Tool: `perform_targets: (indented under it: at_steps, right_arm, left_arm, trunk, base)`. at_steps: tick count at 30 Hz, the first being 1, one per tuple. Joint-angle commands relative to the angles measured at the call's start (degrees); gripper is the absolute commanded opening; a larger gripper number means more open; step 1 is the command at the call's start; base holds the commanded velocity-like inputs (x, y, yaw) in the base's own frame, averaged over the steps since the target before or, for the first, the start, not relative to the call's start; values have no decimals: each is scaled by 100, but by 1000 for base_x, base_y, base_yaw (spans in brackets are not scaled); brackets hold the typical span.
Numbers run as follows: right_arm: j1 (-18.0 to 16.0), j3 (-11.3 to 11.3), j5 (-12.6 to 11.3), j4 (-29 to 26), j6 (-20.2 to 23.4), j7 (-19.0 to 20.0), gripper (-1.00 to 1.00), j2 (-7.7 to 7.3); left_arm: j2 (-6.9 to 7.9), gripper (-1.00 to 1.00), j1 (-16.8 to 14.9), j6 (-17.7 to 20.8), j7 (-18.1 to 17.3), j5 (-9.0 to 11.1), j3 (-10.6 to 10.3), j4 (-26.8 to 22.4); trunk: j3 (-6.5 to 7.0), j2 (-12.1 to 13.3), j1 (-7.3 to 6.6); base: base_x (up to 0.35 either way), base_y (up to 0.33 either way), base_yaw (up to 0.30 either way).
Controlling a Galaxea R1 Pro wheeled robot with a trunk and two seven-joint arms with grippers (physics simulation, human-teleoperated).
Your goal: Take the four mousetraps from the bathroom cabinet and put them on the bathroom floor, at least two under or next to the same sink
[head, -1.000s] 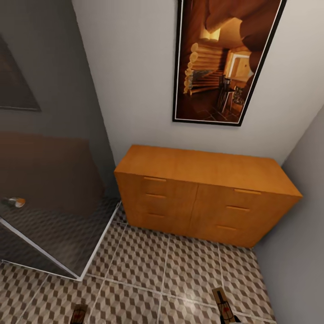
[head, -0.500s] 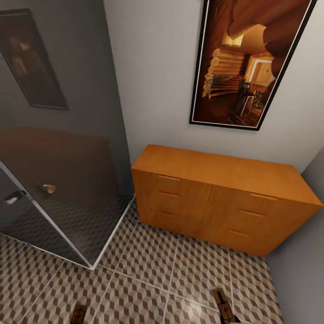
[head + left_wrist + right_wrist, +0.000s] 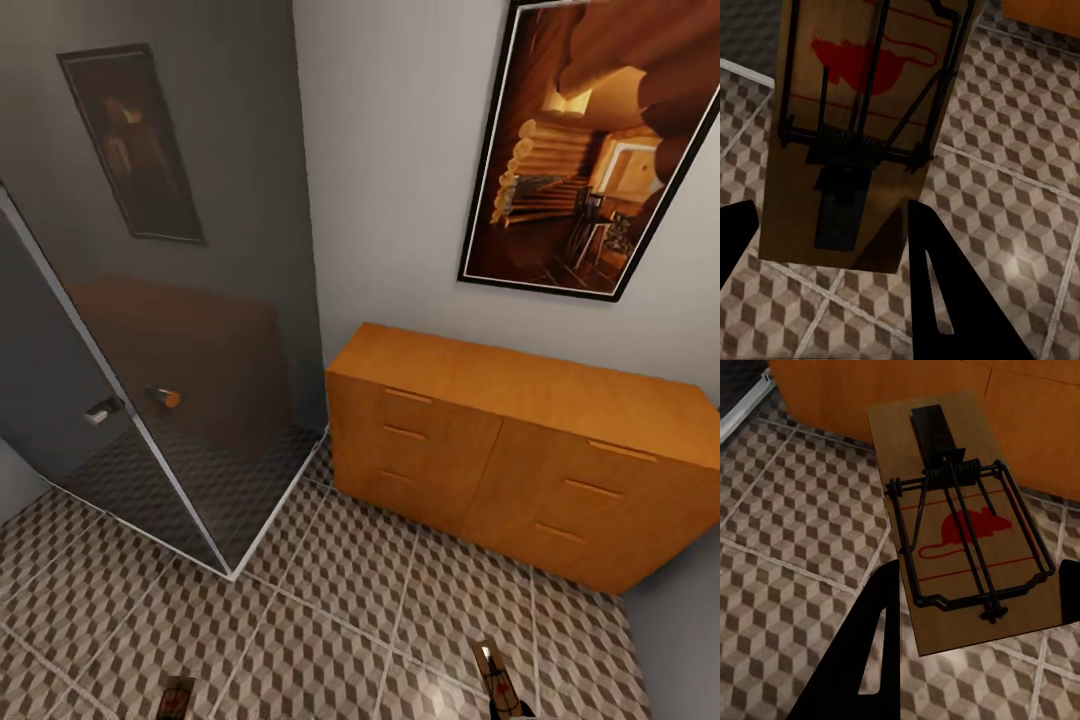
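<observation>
Each gripper holds one mousetrap above the bathroom floor (image 3: 330,600). In the left wrist view a tan mousetrap (image 3: 862,127) with a red mouse mark sits between the dark fingers of my left gripper (image 3: 832,247), which is shut on it. My right gripper (image 3: 971,622) is shut on a second mousetrap (image 3: 960,517). At the head view's lower edge both held traps peek in, the left mousetrap (image 3: 176,695) and the right mousetrap (image 3: 498,680). The orange-brown cabinet (image 3: 520,400) stands against the wall ahead to the right, all six drawers closed.
A glass shower door (image 3: 190,420) with a round knob (image 3: 165,397) juts out at the left. A framed picture (image 3: 590,170) hangs above the cabinet. A grey wall (image 3: 685,620) closes the right side beyond the cabinet.
The whole head view has swung left: cabinet and picture slid right in the picture and more of the shower door came in. Both traps keep their place at the lower edge.
</observation>
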Motion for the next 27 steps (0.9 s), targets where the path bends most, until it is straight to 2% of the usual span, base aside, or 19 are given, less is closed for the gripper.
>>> perform_targets:
  at_steps: [1, 21, 27]
  right_arm:
    - [-3, 49, -35, -3, -17, -45, -100, -7]
    - [-1, 49, -32, -3, -13, -45, -100, -7]
    - [-3, 49, -34, -3, -13, -38, -100, -14]
  left_arm:
    - [-4, -100, -7, -15, -60, 63, -24, 18]
    - [-4, -100, -4, 11, -60, 63, -24, 18]
    - [-4, -100, -6, 11, -60, 63, -24, 18]
  trunk:
    - [-4, -11, 2]
    - [138, -11, 2]
    - [150, -11, 2]
  base:
    - [-89, 0, 216]
    - [-89, 0, 215]
    - [-89, 0, 64]
